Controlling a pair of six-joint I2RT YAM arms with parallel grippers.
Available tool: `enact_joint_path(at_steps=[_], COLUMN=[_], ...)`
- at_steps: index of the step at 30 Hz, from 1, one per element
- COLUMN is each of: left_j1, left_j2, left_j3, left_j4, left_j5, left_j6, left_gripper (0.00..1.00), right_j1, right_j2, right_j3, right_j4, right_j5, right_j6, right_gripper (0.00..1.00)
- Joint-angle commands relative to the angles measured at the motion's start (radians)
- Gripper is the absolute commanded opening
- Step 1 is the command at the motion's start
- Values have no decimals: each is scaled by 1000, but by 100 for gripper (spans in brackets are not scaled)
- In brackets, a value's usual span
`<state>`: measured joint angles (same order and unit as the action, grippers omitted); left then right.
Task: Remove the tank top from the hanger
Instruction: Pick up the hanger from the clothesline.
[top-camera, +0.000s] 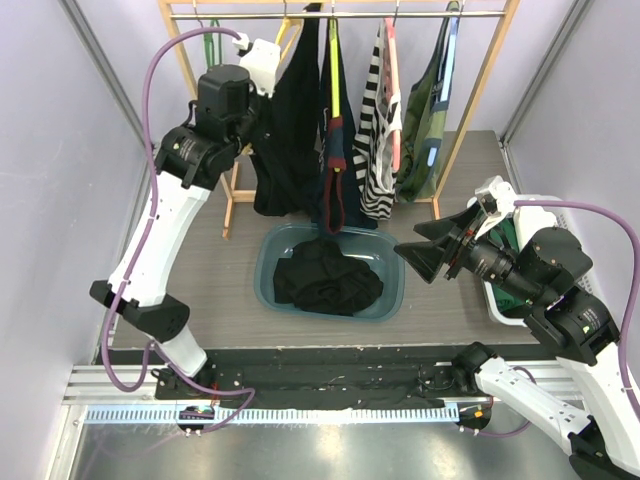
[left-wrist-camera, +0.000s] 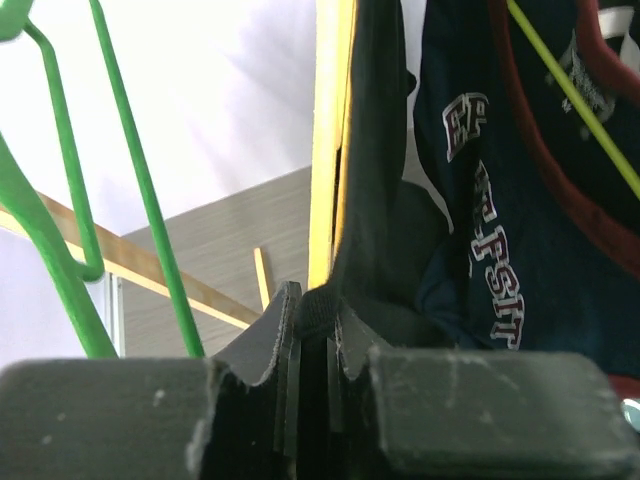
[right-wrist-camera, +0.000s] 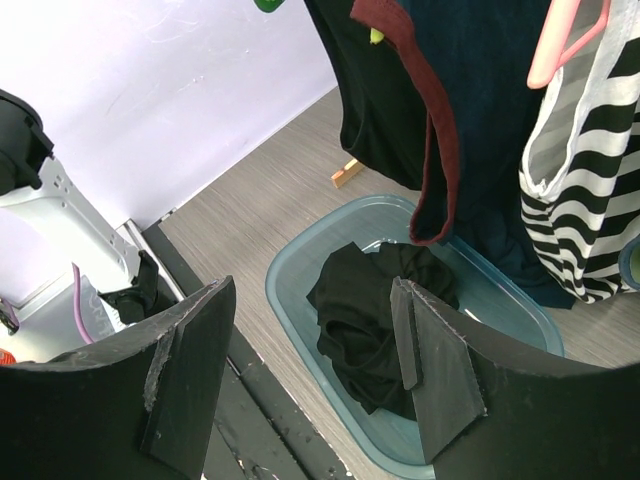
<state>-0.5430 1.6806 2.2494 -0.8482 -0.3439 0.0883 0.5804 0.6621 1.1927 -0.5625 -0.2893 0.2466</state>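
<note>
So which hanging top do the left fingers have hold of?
The black top, leftmost, by the yellow hanger; the left fingers pinch it. The navy top, striped top and green top hang untouched.

Along the rail (top-camera: 340, 14) the black tank top (top-camera: 285, 130), navy jersey (top-camera: 338, 180), striped top (top-camera: 378, 150) and green garment (top-camera: 425, 130) hang apart, with gaps between them at the rail. A green hanger (left-wrist-camera: 146, 185) crowds the tank top's left. In front, above the tub (top-camera: 392, 290), the air is open to the right gripper (top-camera: 415, 243)
</note>
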Motion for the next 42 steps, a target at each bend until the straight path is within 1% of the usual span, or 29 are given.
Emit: enact_joint_path(at_steps=[1,9,12,17,24,28,29,32,33,34,35,36,39,42], left_j1=[-3,-3,-2,0,5,3,5,3,3,5,3,5,5,5], left_j2=[-123,-228,-262,-327,-443,-493,-501,-524,-547,-565,-585,-593,-565,-558], left_j3=[-63,-301,-326,-246,-200,-128,-87,-22,-30,-51,-75,-89,-53,-114], left_j4=[133,103,84,20,1,35,59,95,115,147,219,237,195,164], left_j5=[20,62,82,206,244,256,263,334,400,426,450,468,473,445], left_j6=[-21,-62,-62,-45,36,82,112,148,163,169,171,163,137,134], left_gripper=[0,0,0,0,0,0,0,0,0,0,0,0,0,0], right_j1=[-4,-4,-5,-2,-2,-2,-4,-4,-2,-2,-2,-4,-4,-2], right_j2=[2,-4,-7,1,89,117,116,114,116,116,117,119,119,120], right_j3=[12,13,11,18,70,73,56,22,15,8,1,-1,-7,-10], right_j4=[18,18,18,15,12,53,67,121,139,148,154,164,179,185], right_j5=[12,10,10,16,24,6,3,-20,-27,-30,-34,-40,-48,-33], right_j6=[10,13,13,7,8,36,48,71,83,88,95,100,115,126], right_gripper=[71,72,72,72,72,71,71,71,71,71,71,71,71,71])
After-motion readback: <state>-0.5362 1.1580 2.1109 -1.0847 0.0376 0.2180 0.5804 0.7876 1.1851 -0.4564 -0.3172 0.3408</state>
